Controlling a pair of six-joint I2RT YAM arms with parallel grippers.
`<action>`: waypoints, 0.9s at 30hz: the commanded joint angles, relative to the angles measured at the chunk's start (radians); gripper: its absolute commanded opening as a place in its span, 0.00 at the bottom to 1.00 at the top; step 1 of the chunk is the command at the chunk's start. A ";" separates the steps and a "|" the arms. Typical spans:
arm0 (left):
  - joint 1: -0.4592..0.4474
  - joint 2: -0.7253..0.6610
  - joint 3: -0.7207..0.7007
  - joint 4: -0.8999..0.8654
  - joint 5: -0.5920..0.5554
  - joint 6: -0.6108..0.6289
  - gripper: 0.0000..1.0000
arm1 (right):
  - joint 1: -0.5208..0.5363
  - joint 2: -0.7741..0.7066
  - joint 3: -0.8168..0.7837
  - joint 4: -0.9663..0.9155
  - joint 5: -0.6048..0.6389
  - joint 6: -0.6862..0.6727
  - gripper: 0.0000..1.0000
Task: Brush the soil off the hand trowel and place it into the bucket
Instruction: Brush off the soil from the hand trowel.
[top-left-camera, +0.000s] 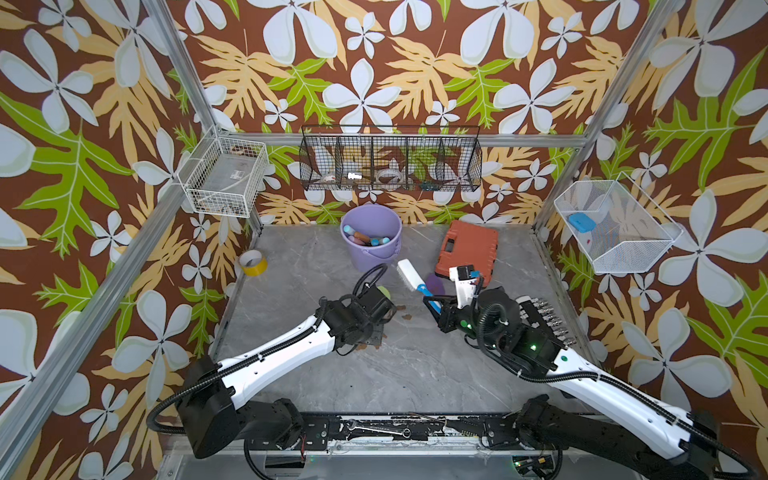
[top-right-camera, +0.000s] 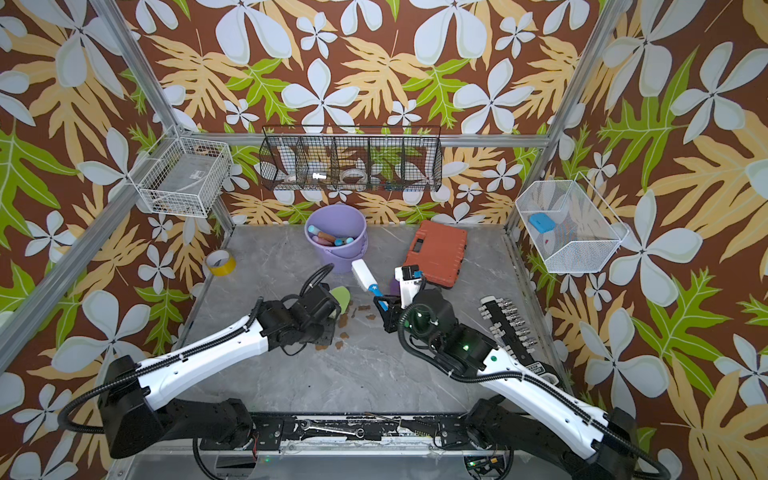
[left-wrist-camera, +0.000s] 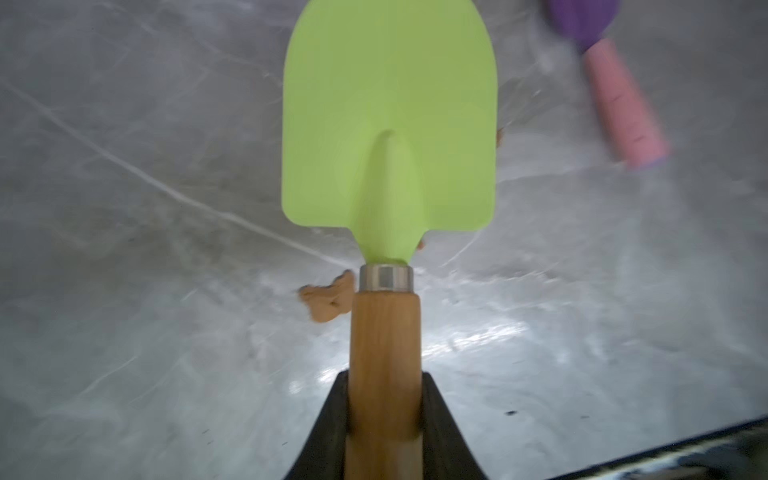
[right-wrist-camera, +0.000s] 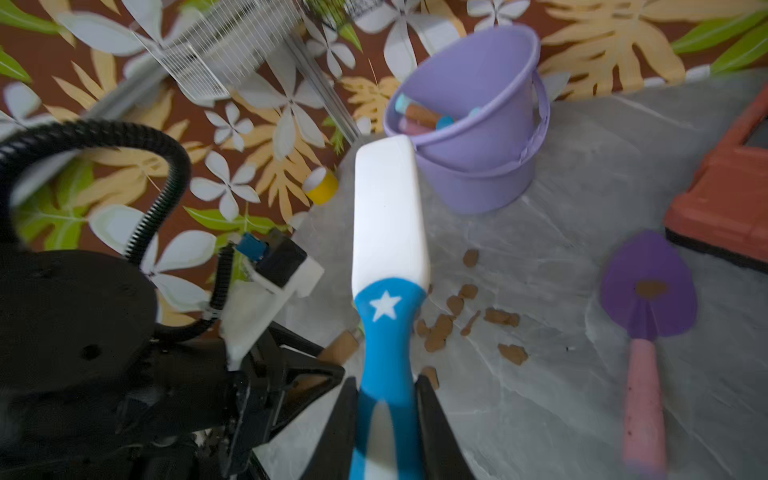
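My left gripper (left-wrist-camera: 384, 399) is shut on the wooden handle of a hand trowel (left-wrist-camera: 390, 124). Its green blade looks clean and hangs low over the table, left of centre (top-right-camera: 341, 296). Brown soil (right-wrist-camera: 440, 328) lies in several blobs on the table beside and under the blade (top-right-camera: 343, 320). My right gripper (right-wrist-camera: 386, 399) is shut on the blue star-marked handle of a white-headed brush (right-wrist-camera: 388, 216). The brush (top-left-camera: 409, 274) points at the lavender bucket (top-left-camera: 370, 259), which stands at the back centre. The bucket (right-wrist-camera: 478, 183) holds several tool handles.
A second trowel (right-wrist-camera: 648, 286), purple blade and pink handle, lies right of the soil with one brown blob on its blade. An orange tool case (top-left-camera: 467, 249) lies back right, a yellow tape roll (top-left-camera: 252, 262) back left, a socket rail (top-left-camera: 544, 320) along the right edge.
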 joint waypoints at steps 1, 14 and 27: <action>-0.026 0.007 0.012 -0.124 -0.179 0.044 0.00 | 0.008 0.073 0.018 -0.073 -0.049 -0.017 0.00; -0.031 -0.127 -0.045 -0.038 -0.050 0.109 0.00 | 0.130 0.365 0.084 0.110 -0.122 -0.032 0.00; -0.029 -0.177 -0.070 -0.033 -0.021 0.136 0.00 | 0.098 0.308 0.121 0.145 -0.207 -0.078 0.00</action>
